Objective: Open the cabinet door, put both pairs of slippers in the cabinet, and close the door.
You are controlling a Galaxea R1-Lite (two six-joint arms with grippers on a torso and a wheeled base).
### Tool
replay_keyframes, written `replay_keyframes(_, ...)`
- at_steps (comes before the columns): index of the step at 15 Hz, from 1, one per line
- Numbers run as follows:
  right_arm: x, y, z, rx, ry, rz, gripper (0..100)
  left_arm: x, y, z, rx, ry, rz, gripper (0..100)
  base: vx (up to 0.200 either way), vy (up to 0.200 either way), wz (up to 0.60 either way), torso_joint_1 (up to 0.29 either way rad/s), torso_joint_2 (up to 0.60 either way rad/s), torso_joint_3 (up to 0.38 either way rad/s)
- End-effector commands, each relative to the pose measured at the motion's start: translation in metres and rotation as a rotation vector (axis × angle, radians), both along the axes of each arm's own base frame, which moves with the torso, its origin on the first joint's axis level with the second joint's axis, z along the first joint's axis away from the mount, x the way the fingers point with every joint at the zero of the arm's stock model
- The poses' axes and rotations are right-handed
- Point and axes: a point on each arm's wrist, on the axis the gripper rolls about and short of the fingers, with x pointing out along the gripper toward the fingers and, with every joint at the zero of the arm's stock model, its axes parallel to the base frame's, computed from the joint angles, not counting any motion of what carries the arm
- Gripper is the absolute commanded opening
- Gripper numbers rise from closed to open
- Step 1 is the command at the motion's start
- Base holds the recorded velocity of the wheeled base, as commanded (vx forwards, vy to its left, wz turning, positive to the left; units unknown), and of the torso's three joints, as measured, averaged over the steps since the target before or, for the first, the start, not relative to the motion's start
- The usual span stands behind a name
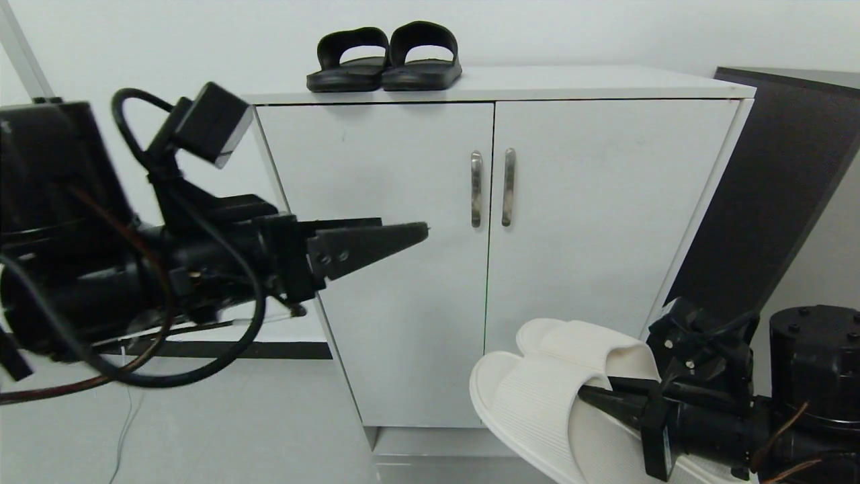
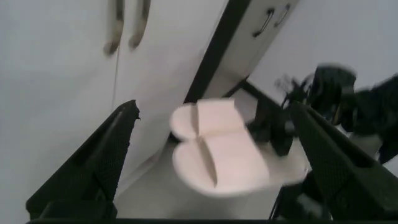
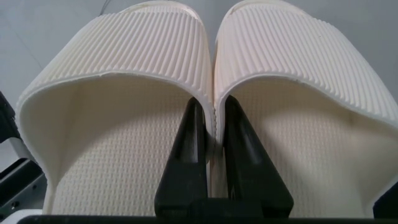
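The white two-door cabinet (image 1: 605, 235) stands fully shut, so opening a door is the step in hand; neither pair is stowed yet. The black rubber slide slippers (image 1: 384, 60) sit side by side on its top, near the left end. The cream ribbed slippers (image 1: 537, 396) hang low before the right door, pinched together by their inner strap edges in the right gripper (image 3: 211, 134), which is clamped on both. The left gripper (image 1: 416, 234) hovers in front of the left door, pointing toward the left metal bar handle (image 1: 476, 189); its fingers look spread wide, though the wrist view is blurred. Next it should probably straddle that handle, close, and pull outward along the door's arc.
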Motion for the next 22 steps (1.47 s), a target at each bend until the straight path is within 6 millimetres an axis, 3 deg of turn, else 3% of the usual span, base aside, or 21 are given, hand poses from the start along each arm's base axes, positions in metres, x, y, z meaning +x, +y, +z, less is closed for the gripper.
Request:
replay_keyframes(1, 0.000, 0.000, -0.001, -0.001, 0.002, 0.001, 0, 0.043, -0.037, -0.009, -0.053, 0.055, -0.058, 100, 0.000, 0.000, 0.00, 0.000, 0.00, 0.000)
replay_keyframes(7, -0.001, -0.001, -0.002, -0.005, 0.004, 0.000, 0, 0.075, -0.096, 0.007, -0.084, 0.095, -0.191, 100, 0.000, 0.000, 0.00, 0.000, 0.00, 0.000)
replay_keyframes(10, -0.001, -0.001, -0.002, -0.006, 0.007, -0.001, 0, 0.095, -0.114, 0.007, -0.078, 0.096, -0.165, 100, 0.000, 0.000, 0.00, 0.000, 0.00, 0.000)
replay_keyframes(15, -0.001, -0.001, -0.004, -0.011, 0.011, -0.002, 0, 0.119, -0.125, 0.016, -0.082, 0.095, -0.079, 100, 0.000, 0.000, 0.00, 0.000, 0.00, 0.000)
replay_keyframes(22, -0.001, -0.001, -0.005, -0.014, 0.013, -0.003, 0, 0.131, -0.115, 0.015, -0.060, 0.089, 0.009, 100, 0.000, 0.000, 0.00, 0.000, 0.00, 0.000)
